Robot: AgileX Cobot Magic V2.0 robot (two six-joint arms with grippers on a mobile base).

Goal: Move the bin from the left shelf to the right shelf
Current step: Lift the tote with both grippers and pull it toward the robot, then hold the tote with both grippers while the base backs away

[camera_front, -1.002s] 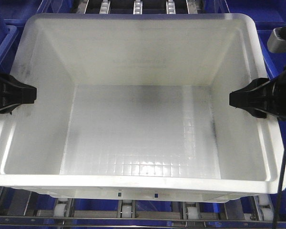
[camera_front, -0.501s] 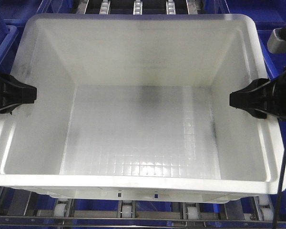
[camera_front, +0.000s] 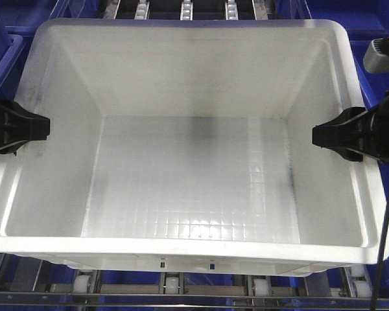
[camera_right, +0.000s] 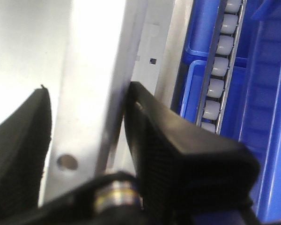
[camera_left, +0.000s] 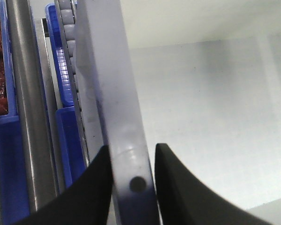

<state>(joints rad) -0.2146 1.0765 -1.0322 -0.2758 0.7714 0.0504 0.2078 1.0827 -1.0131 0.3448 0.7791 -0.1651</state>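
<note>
The bin [camera_front: 181, 249] is held empty above the shelf rollers [camera_front: 172, 285], with blue crates [camera_front: 3, 55] at either side; which of the two shelves this is cannot be told. The left claw [camera_left: 131, 161] is closed narrow on the left rim, one finger inside the wall and one outside, both touching. The right claw [camera_right: 86, 110] is likewise closed on the right rim. Its outer finger is pressed to the plastic, while contact at the inner finger is partly lost in glare. The bin is raised off the rollers.

The step in hand is judged to be the lift and carry, with the grasp already made. It would be done well if both arms were raised together at one rate, so that the bin is held level (a tilt could let the rim slide through the fingers). The spacing between the claws should be held constant — squeezed inward, the walls would bow; pulled apart, a rim could be lost. The blue crates should be cleared before any sideways travel is begun.
</note>
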